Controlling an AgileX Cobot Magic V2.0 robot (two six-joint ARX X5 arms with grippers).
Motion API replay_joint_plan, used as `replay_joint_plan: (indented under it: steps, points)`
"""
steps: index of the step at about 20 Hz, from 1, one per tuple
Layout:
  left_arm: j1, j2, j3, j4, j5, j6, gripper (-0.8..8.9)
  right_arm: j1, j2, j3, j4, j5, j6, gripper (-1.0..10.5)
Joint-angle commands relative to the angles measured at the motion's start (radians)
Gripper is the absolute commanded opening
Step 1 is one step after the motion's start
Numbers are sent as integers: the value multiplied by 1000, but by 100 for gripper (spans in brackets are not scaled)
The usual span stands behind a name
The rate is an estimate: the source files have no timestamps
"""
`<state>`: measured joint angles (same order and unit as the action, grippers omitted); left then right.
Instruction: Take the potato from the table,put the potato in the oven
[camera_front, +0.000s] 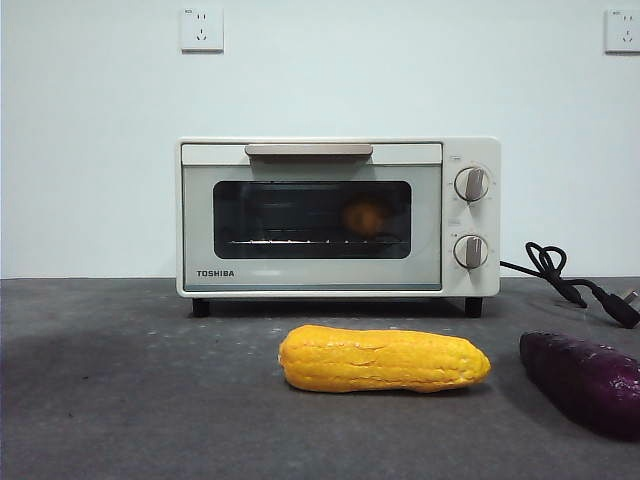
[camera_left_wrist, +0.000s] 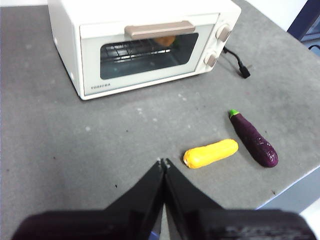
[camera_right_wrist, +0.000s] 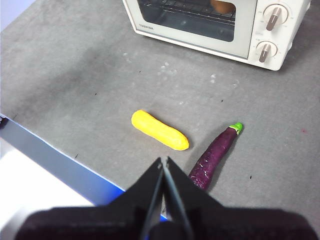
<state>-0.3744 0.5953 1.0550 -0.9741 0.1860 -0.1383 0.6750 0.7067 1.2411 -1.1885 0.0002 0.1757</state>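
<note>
The cream-white oven (camera_front: 338, 216) (camera_left_wrist: 145, 42) (camera_right_wrist: 220, 27) stands at the back of the grey table (camera_front: 120, 400) with its glass door closed. Through the window the potato (camera_front: 364, 217) (camera_left_wrist: 164, 41) (camera_right_wrist: 222, 6) shows dimly as a tan-orange shape on the rack, towards the knob side. My left gripper (camera_left_wrist: 163, 161) is shut and empty, held above the table in front of the oven. My right gripper (camera_right_wrist: 163, 160) is also shut and empty, hovering near the table's front edge. Neither arm shows in the front view.
A yellow corn cob (camera_front: 384, 359) (camera_left_wrist: 210, 153) (camera_right_wrist: 159, 130) lies in front of the oven. A dark purple eggplant-like vegetable (camera_front: 582, 382) (camera_left_wrist: 253, 138) (camera_right_wrist: 216, 156) lies beside it. The black cord (camera_front: 570, 282) trails from the oven's knob side.
</note>
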Motion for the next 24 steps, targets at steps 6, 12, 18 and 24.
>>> replay_joint_plan:
  steps: [6,12,18,24]
  points:
    - [-2,4,-1,-7,0,11,-4,2,-1,-6,4,2,10,1]
    - [7,4,-5,209,-241,216,-4,2,-1,-7,4,2,10,1]
    - [253,-85,-200,663,-310,319,-4,2,-1,-7,4,2,10,1]
    - [317,-318,-649,954,-313,319,-4,2,-1,-7,4,2,10,1]
